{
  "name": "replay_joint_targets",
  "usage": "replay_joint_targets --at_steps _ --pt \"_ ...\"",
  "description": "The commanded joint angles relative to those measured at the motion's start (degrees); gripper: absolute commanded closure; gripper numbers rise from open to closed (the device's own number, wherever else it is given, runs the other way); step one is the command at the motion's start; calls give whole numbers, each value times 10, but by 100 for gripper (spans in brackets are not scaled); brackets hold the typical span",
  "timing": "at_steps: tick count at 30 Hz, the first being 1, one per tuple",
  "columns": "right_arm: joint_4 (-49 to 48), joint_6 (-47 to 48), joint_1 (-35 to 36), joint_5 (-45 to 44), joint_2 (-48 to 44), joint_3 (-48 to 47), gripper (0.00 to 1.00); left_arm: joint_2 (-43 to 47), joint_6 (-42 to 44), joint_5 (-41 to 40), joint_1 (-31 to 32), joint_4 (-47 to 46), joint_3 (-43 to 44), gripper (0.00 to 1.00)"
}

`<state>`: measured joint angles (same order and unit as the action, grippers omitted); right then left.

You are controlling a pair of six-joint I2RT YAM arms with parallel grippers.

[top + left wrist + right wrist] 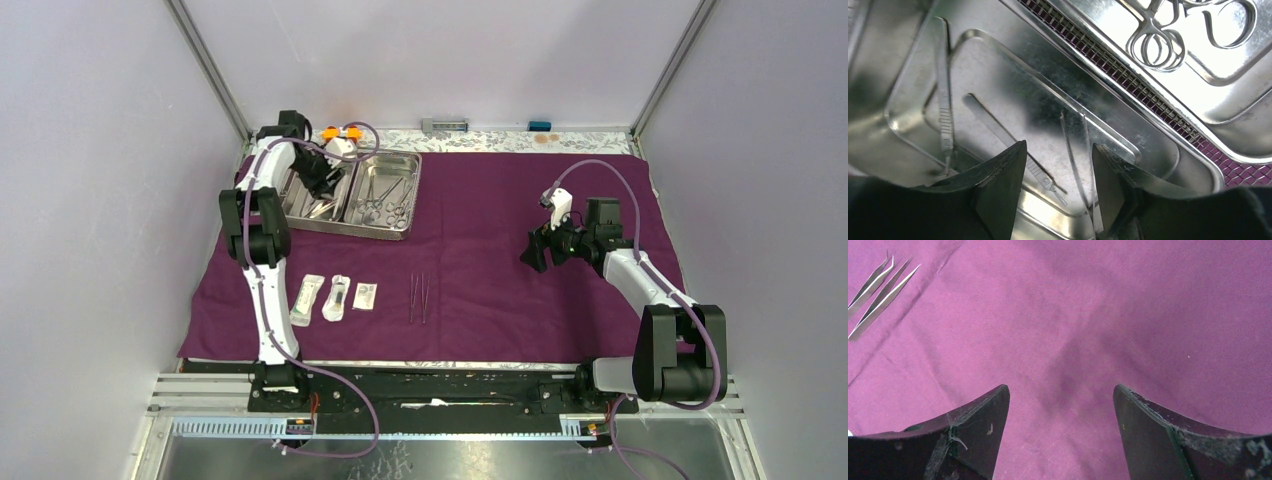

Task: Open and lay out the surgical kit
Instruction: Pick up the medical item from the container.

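Packets [337,297] bear labels too small to read.

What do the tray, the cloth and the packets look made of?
Tray: likely polished steel, mirror-like reflections, fine scuffs. Cloth: purple woven fabric, matte, softly creased. Packets: probably clear plastic over white backing; too small to confirm.

Under the right arm's black jaws the cloth wrap [1128,315] is plain deep purple; the tweezers [878,290] up and left of them gleam pale silver. Ahead of the left arm's black jaws the tray [1013,85] is mirror-bright steel grey (smudged darker in the middle), the forceps [1154,50] beyond it silver, with a strip of metal wire mesh between compartments, purple cloth showing through it
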<state>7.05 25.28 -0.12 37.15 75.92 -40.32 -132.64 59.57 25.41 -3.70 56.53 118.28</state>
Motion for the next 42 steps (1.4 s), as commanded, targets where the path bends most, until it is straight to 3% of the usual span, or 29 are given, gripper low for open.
replay_joint_targets --at_steps 1,10,14,29,42 --pt "-5 7 -2 13 -7 -8 18 -15 5 5 -1 27 24 42" --pt "-6 7 -2 12 -3 -7 18 -37 6 -13 -1 33 29 42" --pt "-5 8 -2 11 -3 -8 17 -46 9 -22 0 33 27 47" --pt "-6 7 -1 13 -8 -8 17 -42 -13 -2 0 37 49 100" --pt "-6 5 -1 18 -19 -7 17 38 -95 12 0 -38 37 100"
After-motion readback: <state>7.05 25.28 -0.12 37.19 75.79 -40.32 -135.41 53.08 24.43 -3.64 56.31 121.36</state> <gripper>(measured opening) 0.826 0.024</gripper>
